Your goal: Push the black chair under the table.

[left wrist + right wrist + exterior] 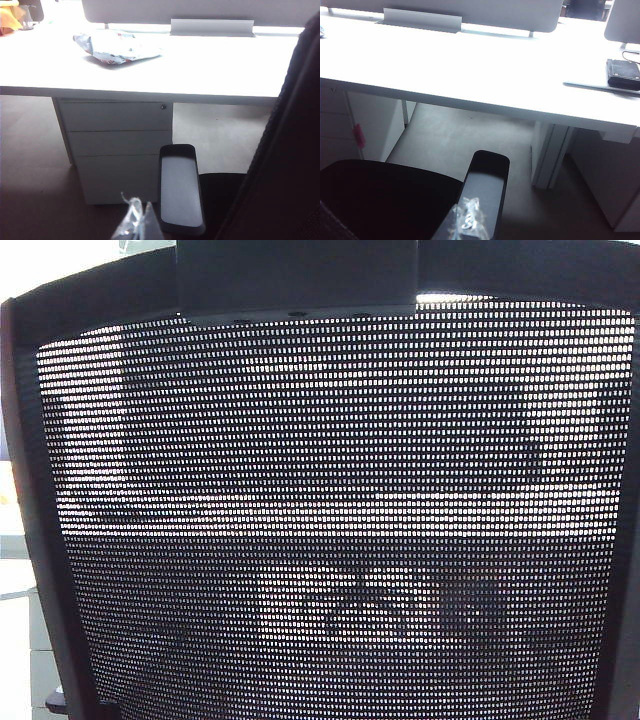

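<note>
Chair: the black chair (330, 510) fills the exterior view with its mesh back; its seat sits short of the table (210, 65), facing the open knee space beside the drawer cabinet (117, 145).
Direction: the table lies straight ahead of both grippers, beyond the armrests.
Left gripper (135, 222): beside the left armrest (180, 190); only pale fingertips show, spread unclear.
Right gripper (467, 217): over the right armrest (485, 185); grip unclear.
Nearer arm: both about equal.
Hidden: chair base, wheels, any contact with the backrest.
</note>
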